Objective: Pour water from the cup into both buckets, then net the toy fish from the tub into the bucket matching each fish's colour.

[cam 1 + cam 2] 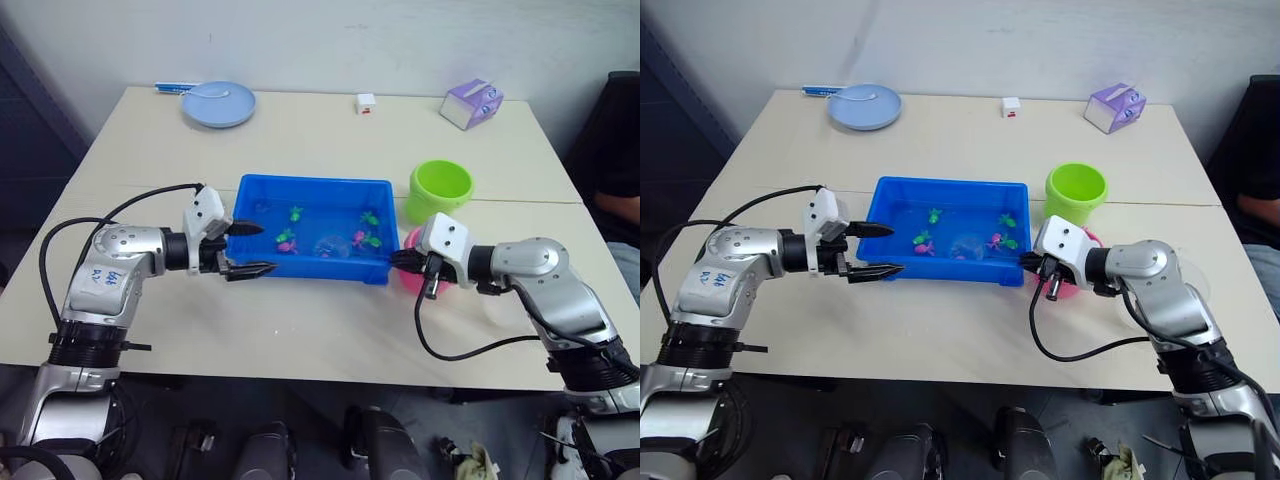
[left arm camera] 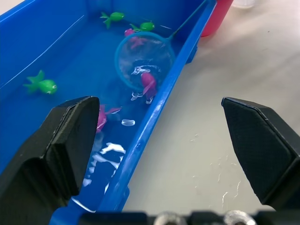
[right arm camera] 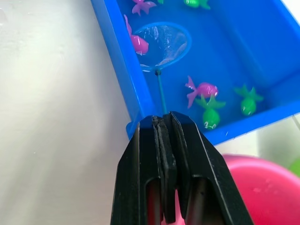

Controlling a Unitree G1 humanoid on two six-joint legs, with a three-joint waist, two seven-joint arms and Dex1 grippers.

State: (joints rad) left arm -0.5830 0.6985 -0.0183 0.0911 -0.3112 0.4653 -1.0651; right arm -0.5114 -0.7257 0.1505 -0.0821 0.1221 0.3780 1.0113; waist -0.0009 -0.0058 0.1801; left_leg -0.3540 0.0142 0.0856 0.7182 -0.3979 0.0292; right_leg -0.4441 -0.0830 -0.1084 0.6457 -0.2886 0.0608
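Net: your right gripper [image 3: 164, 129] has its fingers pressed together on the thin handle of the net [image 3: 165, 42], whose hoop sits in the water of the tub [image 1: 255, 185] with a pink fish [image 3: 138, 43] at its rim

Fish: pink and green ones are all in the tub; the green fish [image 2: 42, 84] toward the far wall and the pink-and-green pair [image 3: 206, 96] near the right end are outside the hoop

Left gripper: your left gripper [image 1: 248, 248] is spread wide and holds nothing, hovering at the tub's near-left corner

Buckets: pink bucket [image 3: 262, 187] sits just right of the tub, partly behind the right wrist; green bucket [image 1: 440, 190] stands beyond it, farther back

Risk, lost catch: the fish looks only half over the rim, so a quick or tilted lift would likely let it slide back

Risk, handle slip: the handle is thin, so it may twist in the pinch and tip the hoop

Risk, wrong pail: the buckets stand close together, so a long swing could drop pink into green

Risk, tub shove: the left fingers are close to the tub wall; a nudge would slosh water and scatter the fish
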